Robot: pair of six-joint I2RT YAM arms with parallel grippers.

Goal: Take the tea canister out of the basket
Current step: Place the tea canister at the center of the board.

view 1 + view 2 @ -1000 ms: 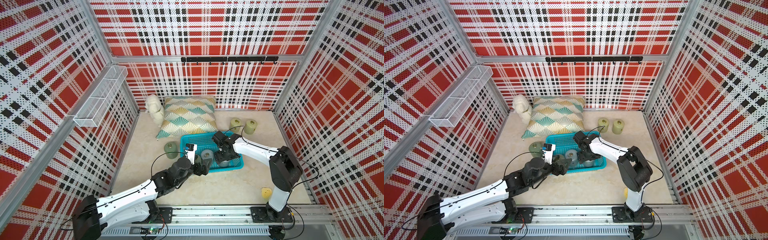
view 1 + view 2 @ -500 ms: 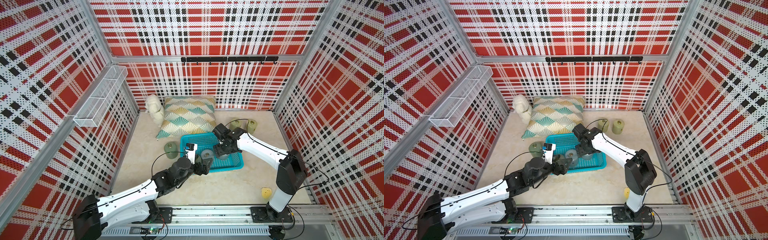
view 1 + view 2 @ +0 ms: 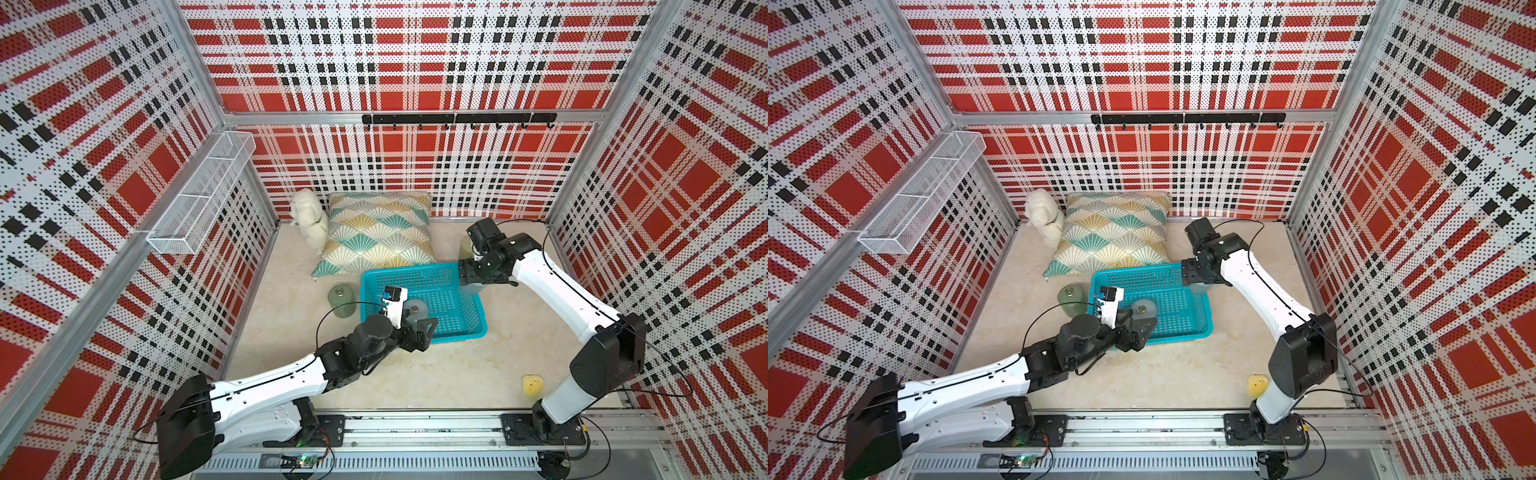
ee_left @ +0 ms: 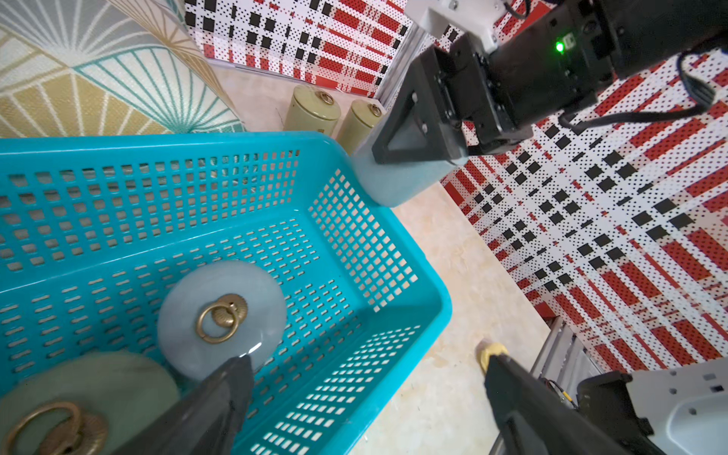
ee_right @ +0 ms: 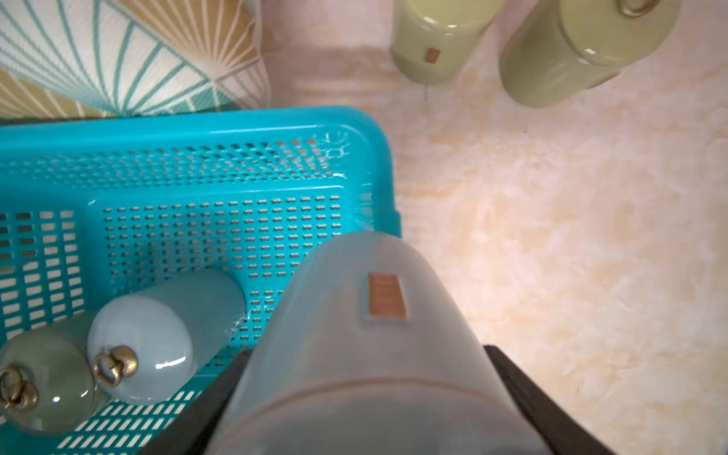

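Note:
The turquoise basket [image 3: 471, 309] [image 3: 1200, 316] lies on the floor in front of the pillow. My right gripper [image 3: 478, 272] [image 5: 366, 362] is shut on a pale blue-grey tea canister [image 3: 471, 286] [image 4: 398, 181] [image 5: 366, 327], which hangs upright over the basket's far right corner, above the rim. In the basket's near left part stand another pale blue-grey canister [image 4: 220, 315] [image 5: 157, 335] and a green one [image 4: 86, 394] [image 5: 43, 378], both with brass ring lids. My left gripper [image 3: 417, 322] [image 4: 364, 358] hovers open at the near rim beside them, holding nothing.
A green canister [image 3: 340, 296] stands on the floor left of the basket. Two olive canisters [image 5: 433, 39] [image 5: 583, 51] stand behind its far right corner. A patterned pillow [image 3: 376, 232], a white plush toy [image 3: 309, 220], a yellow object [image 3: 532, 384] and a wall-mounted wire rack [image 3: 199, 199] are around.
My right gripper has risen out of the basket's middle with the pale canister and moved back and right to the far right corner. The left arm has moved a little to the right.

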